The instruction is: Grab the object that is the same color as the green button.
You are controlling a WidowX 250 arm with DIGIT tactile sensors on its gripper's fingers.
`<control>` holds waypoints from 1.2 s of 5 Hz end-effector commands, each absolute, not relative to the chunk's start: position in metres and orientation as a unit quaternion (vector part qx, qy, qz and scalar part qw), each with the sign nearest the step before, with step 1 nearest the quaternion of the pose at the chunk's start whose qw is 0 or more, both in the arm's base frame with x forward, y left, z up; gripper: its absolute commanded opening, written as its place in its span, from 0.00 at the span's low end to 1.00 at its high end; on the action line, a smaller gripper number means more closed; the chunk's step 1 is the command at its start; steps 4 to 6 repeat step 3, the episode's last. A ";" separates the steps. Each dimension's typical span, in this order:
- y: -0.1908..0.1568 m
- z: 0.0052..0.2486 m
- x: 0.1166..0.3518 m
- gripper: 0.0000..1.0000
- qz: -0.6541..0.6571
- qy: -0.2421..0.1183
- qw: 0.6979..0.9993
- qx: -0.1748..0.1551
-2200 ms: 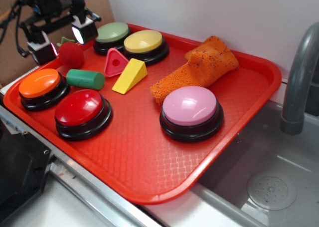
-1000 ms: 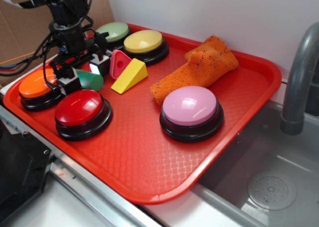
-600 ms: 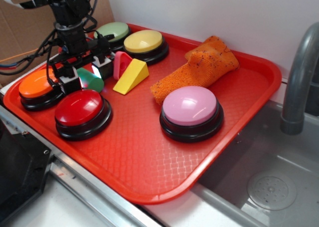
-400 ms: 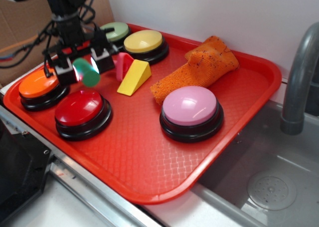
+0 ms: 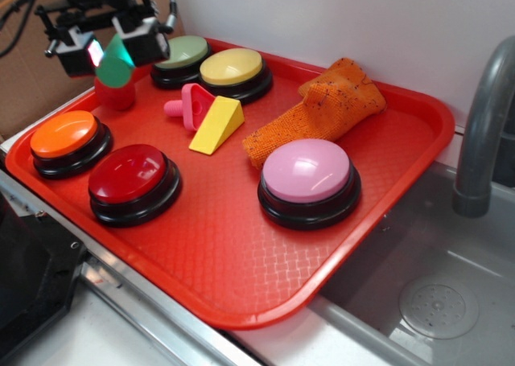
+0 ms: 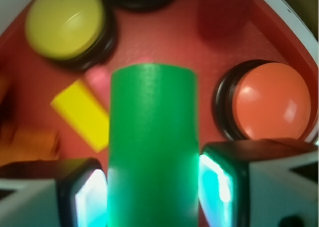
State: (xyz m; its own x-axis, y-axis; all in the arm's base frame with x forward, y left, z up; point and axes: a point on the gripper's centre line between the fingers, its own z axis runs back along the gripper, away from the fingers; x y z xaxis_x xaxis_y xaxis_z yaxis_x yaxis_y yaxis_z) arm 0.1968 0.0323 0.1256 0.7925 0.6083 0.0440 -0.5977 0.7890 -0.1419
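The green cylinder [image 5: 117, 54] is held between the two fingers of the claw [image 5: 113, 46], lifted clear of the red tray [image 5: 241, 269] above its far left corner. In the wrist view the cylinder [image 6: 152, 147] is seen clamped at both sides by the claw's pads [image 6: 214, 184], its length running away from the camera. Just below and behind it the red strawberry [image 5: 115, 94] is partly covered. The green button [image 5: 182, 54] is found just right of the claw, touching the yellow button [image 5: 233, 68]. The pink triangular block [image 5: 187, 107] and the yellow wedge [image 5: 216, 125] lie side by side nearer the tray's middle. The orange button [image 5: 64, 137] and the red button [image 5: 133, 177] are set along the near left edge, the pink button [image 5: 308, 173] and the orange cloth [image 5: 322, 108] further right
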 end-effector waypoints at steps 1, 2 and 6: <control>0.013 0.153 0.182 0.00 0.119 -0.019 0.990 -0.072; 0.002 0.141 0.178 0.00 0.078 -0.024 0.993 -0.091; 0.009 0.141 0.181 0.00 0.094 -0.017 0.991 -0.095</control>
